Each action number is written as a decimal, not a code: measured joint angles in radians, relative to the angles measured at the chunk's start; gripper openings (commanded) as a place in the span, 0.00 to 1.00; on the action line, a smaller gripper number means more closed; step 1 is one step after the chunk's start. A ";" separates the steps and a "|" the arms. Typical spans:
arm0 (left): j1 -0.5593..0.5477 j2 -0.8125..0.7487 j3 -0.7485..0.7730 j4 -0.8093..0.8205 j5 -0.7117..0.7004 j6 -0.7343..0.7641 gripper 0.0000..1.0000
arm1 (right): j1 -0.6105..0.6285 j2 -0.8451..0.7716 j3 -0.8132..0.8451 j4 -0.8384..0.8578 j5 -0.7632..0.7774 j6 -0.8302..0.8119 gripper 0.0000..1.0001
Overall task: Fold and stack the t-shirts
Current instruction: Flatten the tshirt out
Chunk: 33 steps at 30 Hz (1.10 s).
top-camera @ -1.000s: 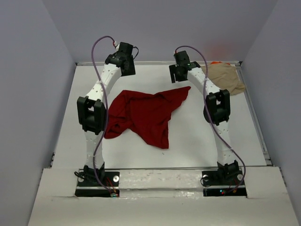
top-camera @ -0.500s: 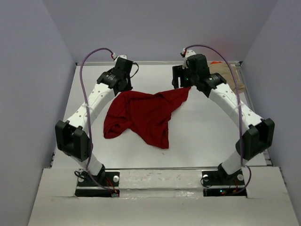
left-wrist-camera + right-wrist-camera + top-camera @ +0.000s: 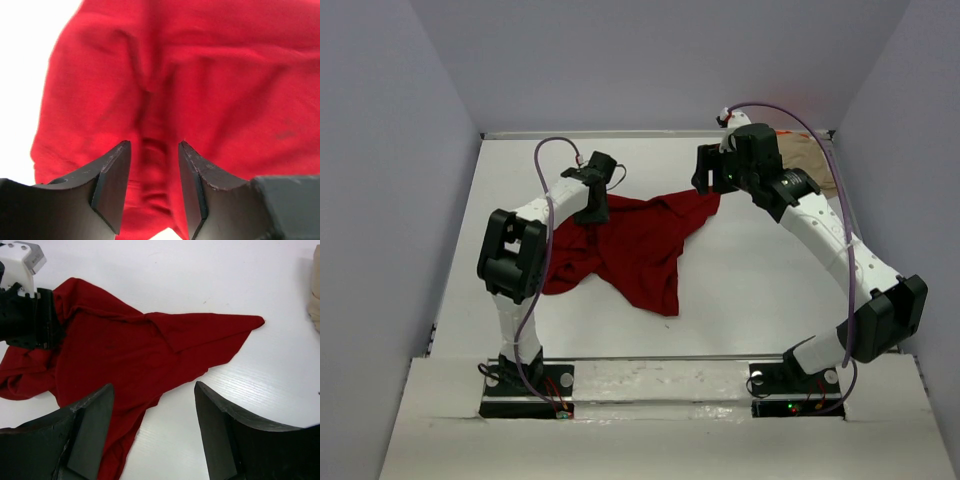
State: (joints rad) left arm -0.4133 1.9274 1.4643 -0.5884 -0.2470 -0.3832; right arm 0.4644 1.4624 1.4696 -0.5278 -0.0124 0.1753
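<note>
Overhead, one dark red t-shirt (image 3: 635, 245), one tan t-shirt (image 3: 812, 152) far right, wrist views show jaws, left gripper (image 3: 154, 145) part-open astride a red fold, right gripper (image 3: 153, 387) wide, empty.

Two soft cloth t-shirts: one large dark red shirt (image 3: 635, 245) at centre, one tan shirt (image 3: 813, 155) far right. Two white-and-black robot arms — left arm (image 3: 545, 205), right arm (image 3: 820, 225). One white table (image 3: 760, 290).

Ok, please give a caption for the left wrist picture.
Open left claw over a fold in the crumpled dark red cloth t-shirt.
</note>
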 measured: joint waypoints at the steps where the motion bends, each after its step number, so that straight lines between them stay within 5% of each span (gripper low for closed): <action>1: 0.006 0.002 0.001 -0.003 -0.019 0.000 0.50 | 0.000 0.003 0.000 0.001 0.001 -0.002 0.70; 10: 0.027 0.003 0.021 -0.063 -0.260 0.000 0.47 | 0.000 0.027 0.000 0.013 -0.004 -0.014 0.70; 20: 0.027 0.042 0.021 -0.092 -0.335 0.007 0.56 | 0.000 0.027 0.000 0.021 -0.015 -0.021 0.69; 27: -0.027 0.063 0.029 -0.105 -0.337 0.018 0.47 | 0.000 0.043 0.000 0.042 -0.031 -0.021 0.68; 29: -0.046 0.081 0.048 -0.108 -0.328 0.020 0.50 | 0.000 0.055 0.000 0.047 -0.038 -0.020 0.67; 33: -0.067 0.083 0.063 -0.085 -0.283 0.035 0.77 | 0.000 0.085 -0.001 0.057 -0.048 -0.018 0.67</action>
State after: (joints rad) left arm -0.4801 2.0106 1.5269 -0.6731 -0.5297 -0.3485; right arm 0.4641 1.5475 1.4689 -0.4706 -0.0601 0.1570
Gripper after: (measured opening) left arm 0.605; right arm 0.676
